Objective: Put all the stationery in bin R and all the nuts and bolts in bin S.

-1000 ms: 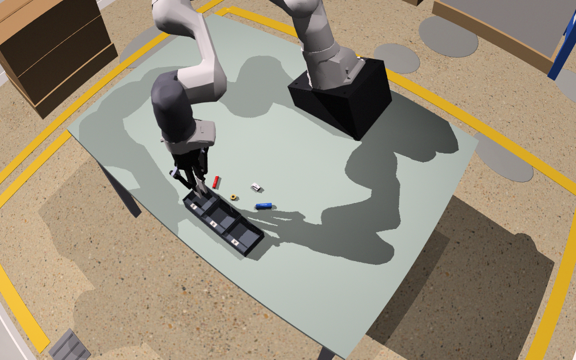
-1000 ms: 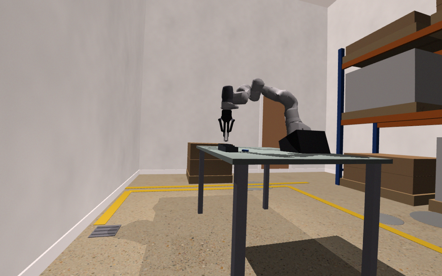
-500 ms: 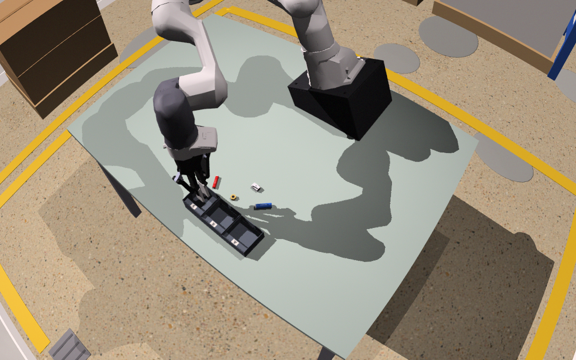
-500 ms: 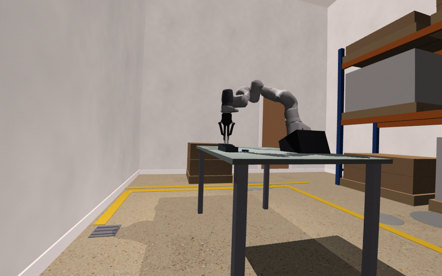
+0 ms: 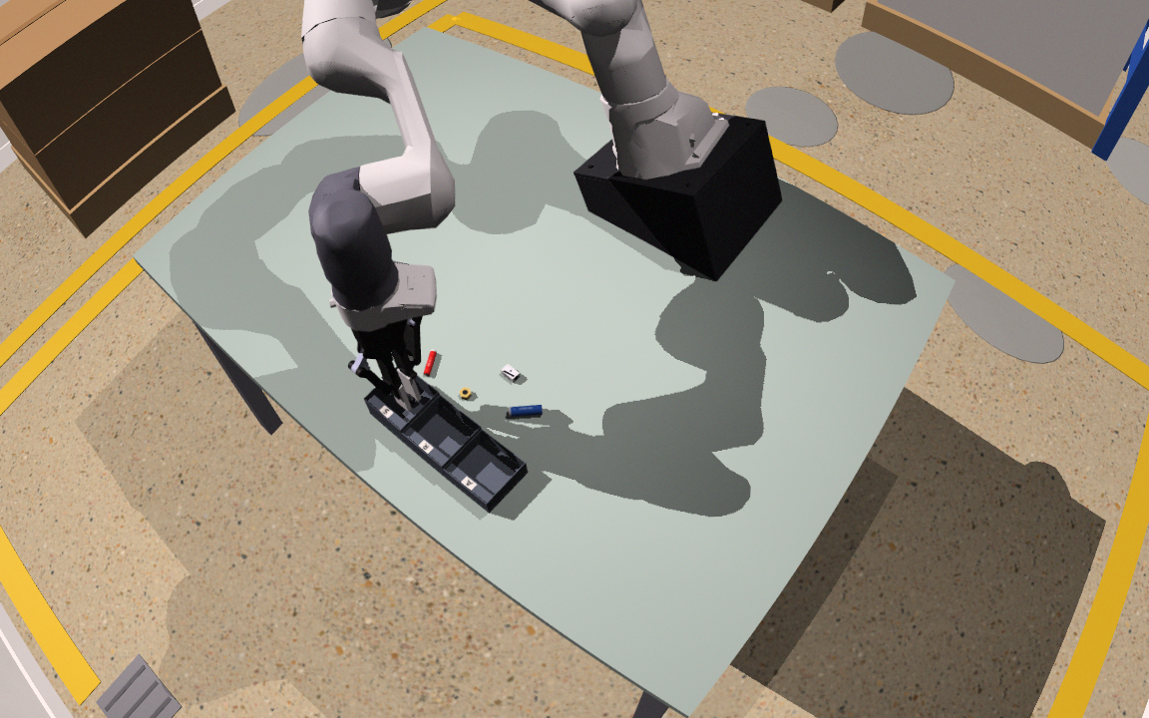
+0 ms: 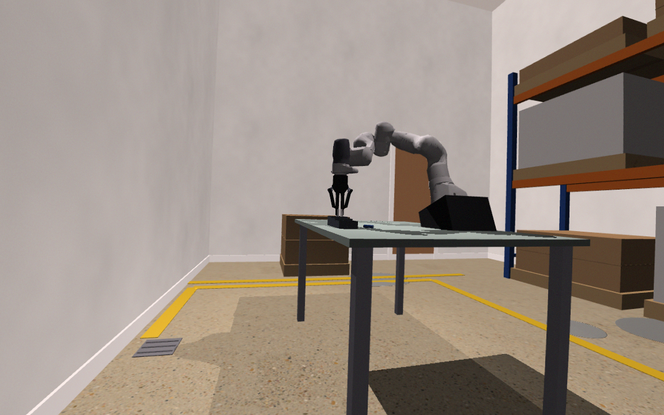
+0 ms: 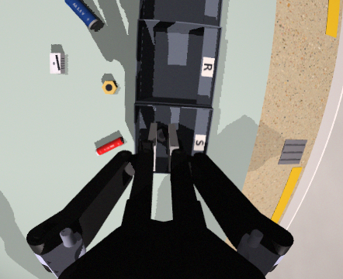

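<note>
My gripper (image 5: 409, 399) (image 6: 340, 212) (image 7: 162, 133) points down, low over bin S (image 5: 396, 420) (image 7: 201, 123). It is shut on a small dark part, seemingly a nut or bolt; the fingers partly hide it. Whether the tips are inside the bin is unclear. A yellow hex nut (image 5: 464, 393) (image 7: 109, 87) lies on the table beside the bins. A white sharpener (image 5: 510, 373) (image 7: 56, 63) with a dark blade lies farther from them. Bin R (image 5: 443, 427) (image 7: 207, 85) adjoins bin S and shows nothing inside.
A red cylinder (image 5: 429, 362) (image 7: 110, 146) lies beside bin S. A blue battery (image 5: 525, 411) (image 6: 368, 226) (image 7: 81, 13) lies near bin A (image 5: 482, 469), which adjoins bin R. The bin row stands near the table's edge, and its dividers are close to my fingers.
</note>
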Robot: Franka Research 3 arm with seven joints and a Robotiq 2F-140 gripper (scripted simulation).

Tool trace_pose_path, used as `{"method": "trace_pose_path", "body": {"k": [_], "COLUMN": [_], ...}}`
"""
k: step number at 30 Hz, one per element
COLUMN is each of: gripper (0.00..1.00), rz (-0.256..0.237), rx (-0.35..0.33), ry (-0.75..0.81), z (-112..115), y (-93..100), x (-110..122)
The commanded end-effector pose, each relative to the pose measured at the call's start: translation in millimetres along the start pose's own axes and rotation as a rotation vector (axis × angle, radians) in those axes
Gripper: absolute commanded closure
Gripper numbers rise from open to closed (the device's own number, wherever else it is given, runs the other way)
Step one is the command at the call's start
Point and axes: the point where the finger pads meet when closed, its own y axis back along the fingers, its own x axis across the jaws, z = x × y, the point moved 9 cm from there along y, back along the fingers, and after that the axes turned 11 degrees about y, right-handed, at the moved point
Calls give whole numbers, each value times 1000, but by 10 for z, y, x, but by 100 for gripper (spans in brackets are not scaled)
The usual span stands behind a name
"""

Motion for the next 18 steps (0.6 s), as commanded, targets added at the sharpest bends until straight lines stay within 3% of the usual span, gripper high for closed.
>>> {"method": "trace_pose_path", "body": {"k": [1, 12, 13, 18], "gripper": [93, 93, 81, 81], "rz": [8, 8, 8, 8], "rx": [-1, -1, -1, -1], "ry": [-7, -7, -7, -7], "z": [-2, 0, 0, 0], "y": [-4, -4, -4, -4], "x": [33, 38, 38, 38]}}
